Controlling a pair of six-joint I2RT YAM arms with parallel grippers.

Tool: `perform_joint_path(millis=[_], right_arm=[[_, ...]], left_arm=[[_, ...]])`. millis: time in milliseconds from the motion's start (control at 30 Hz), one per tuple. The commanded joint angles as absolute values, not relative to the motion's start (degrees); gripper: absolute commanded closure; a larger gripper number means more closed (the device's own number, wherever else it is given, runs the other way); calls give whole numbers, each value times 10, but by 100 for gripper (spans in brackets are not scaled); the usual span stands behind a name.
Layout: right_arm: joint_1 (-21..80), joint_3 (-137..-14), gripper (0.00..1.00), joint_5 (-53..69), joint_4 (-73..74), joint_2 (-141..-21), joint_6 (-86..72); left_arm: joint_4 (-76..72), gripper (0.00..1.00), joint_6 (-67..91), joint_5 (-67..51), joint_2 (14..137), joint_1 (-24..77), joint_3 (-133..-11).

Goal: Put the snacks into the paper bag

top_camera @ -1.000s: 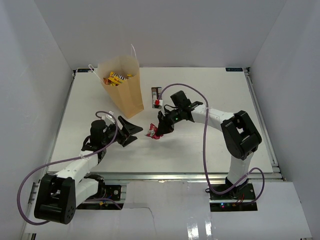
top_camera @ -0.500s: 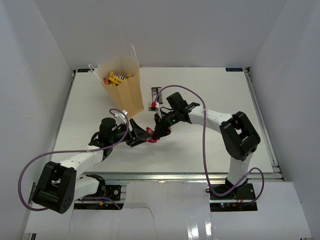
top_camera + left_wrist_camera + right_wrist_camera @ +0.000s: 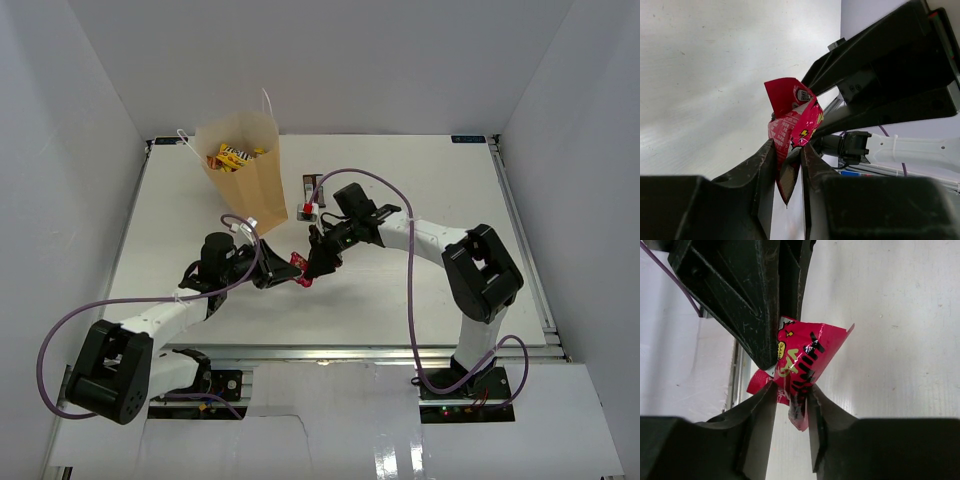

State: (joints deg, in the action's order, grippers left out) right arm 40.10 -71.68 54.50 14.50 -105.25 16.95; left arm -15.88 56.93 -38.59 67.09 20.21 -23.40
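White table (image 3: 370,300), paper bag (image 3: 255,195) at 11 o'clock, left gripper (image 3: 788,145) and right gripper (image 3: 791,387) tip to tip at centre, left jaw pinching one red snack packet (image 3: 790,95), right jaw opening around it

A high rear camera overlooks the table (image 3: 420,180); both close wrist cameras share the red packet (image 3: 792,125).
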Motion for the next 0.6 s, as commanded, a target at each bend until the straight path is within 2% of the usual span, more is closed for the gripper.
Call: perform_joint_path(millis=[0, 100, 200, 333, 567], right_arm=[[404, -715, 61, 563, 141, -1022, 176], [404, -714, 39, 548, 145, -1012, 181], [390, -715, 32, 544, 146, -1003, 179], [344, -722, 28, 534, 148, -987, 182], [268, -753, 27, 511, 173, -976, 207]], left_arm=[[-176, 76, 555, -381, 661, 204, -260], [-160, 80, 535, -370, 648, 204, -275], [-93, 81, 477, -348, 633, 204, -304], [93, 82, 362, -257, 626, 204, -420], [222, 82, 219, -147, 645, 195, -608]])
